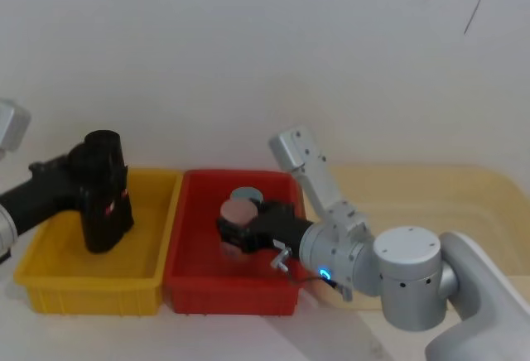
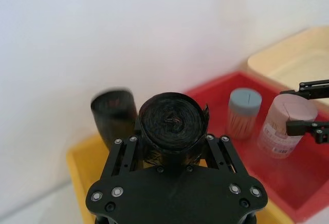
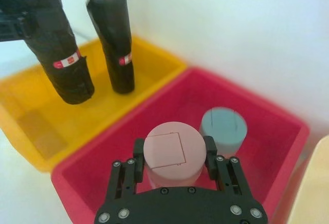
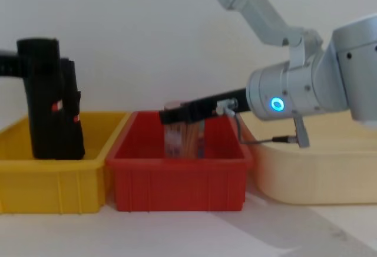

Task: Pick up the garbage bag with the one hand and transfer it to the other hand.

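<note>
My left gripper (image 2: 172, 137) is shut on the garbage bag (image 2: 172, 124), a black, tightly rolled cylinder with a small red label (image 3: 68, 61). It holds the roll upright over the yellow bin (image 1: 91, 291), with the lower end down inside the bin in the head view (image 1: 99, 212) and chest view (image 4: 38, 104). A matching black roll (image 3: 110, 44) stands just behind it in the same bin. My right gripper (image 3: 172, 152), on the blue-lit arm (image 4: 275, 104), reaches into the red bin (image 1: 232, 295). Its fingers (image 3: 138, 154) press both sides of a pink cylinder (image 3: 172, 149).
A blue-grey cylinder (image 3: 223, 126) stands beside the pink one in the red bin. A beige tub (image 1: 464, 187) sits to the right of the red bin, under my right arm. A white wall runs close behind all the bins.
</note>
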Motion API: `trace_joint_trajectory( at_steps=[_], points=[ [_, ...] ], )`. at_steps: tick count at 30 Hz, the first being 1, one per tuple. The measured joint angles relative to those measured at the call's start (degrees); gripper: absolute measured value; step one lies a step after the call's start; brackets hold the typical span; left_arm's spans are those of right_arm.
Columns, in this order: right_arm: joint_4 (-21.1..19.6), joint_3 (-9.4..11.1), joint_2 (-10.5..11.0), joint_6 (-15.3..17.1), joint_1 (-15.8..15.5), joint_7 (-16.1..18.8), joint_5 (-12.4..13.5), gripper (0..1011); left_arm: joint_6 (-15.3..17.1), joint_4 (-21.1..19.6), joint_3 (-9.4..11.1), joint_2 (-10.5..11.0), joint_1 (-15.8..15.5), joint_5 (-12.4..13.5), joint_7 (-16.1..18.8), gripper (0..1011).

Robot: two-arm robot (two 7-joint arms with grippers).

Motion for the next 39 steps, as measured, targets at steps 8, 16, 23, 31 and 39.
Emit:
trace_joint_trajectory(
  at_steps=[8, 16, 23, 31, 39],
  points=[
    [-4.2, 1.3, 0.6, -1.8, 0.0, -0.2, 0.7, 666, 0.1, -3.0, 0.4, 0.4, -3.1, 0.5, 0.1, 518],
    [-9.2, 2.8, 1.8, -3.9, 0.2, -1.3, 0.9, 666, -0.8, -4.4, 1.9, -0.2, -8.5, 0.8, -1.6, 517],
    [-13.7, 4.6, 3.4, -5.4, 0.0, -3.0, 0.2, 666, -3.0, -2.8, 4.2, -2.2, -13.7, 0.8, -4.1, 517],
    [-18.5, 7.5, 5.6, -6.2, -1.6, -5.6, -1.1, 666, -6.4, 1.2, 7.5, -5.6, -18.8, 0.9, -7.4, 517],
    [-23.2, 11.3, 7.9, -6.0, -5.0, -8.7, -2.4, 666, -10.3, 7.8, 12.2, -10.8, -24.0, 1.1, -11.3, 517]
  ],
)
